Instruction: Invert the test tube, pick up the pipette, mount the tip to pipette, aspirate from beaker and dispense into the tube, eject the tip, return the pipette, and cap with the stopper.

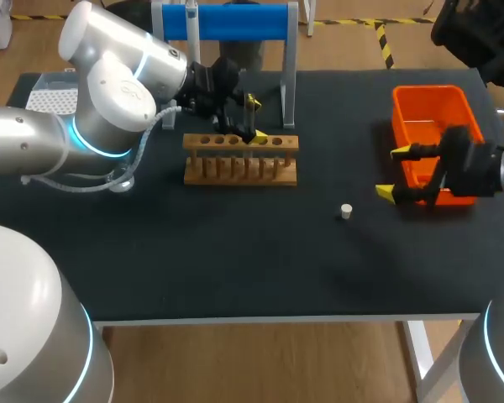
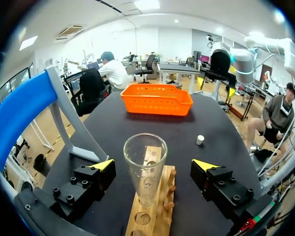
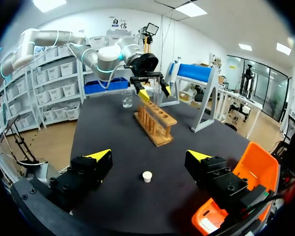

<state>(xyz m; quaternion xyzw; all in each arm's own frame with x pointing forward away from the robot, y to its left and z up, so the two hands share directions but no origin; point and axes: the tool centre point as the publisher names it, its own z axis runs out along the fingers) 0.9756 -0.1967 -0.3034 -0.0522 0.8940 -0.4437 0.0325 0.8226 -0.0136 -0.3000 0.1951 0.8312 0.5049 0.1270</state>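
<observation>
No writing or numbers can be read on anything on the table.

A clear test tube (image 2: 145, 169) stands mouth-up in the wooden rack (image 2: 157, 209), between the wide-spread fingers of the left gripper (image 2: 154, 164), neither touching it. Beyond the rack on the black table (image 2: 113, 128) sit a small white stopper (image 2: 200, 139) and, farther off, an orange basket (image 2: 156, 100). A blue-topped stand (image 2: 19, 113) rises beside the rack.
</observation>
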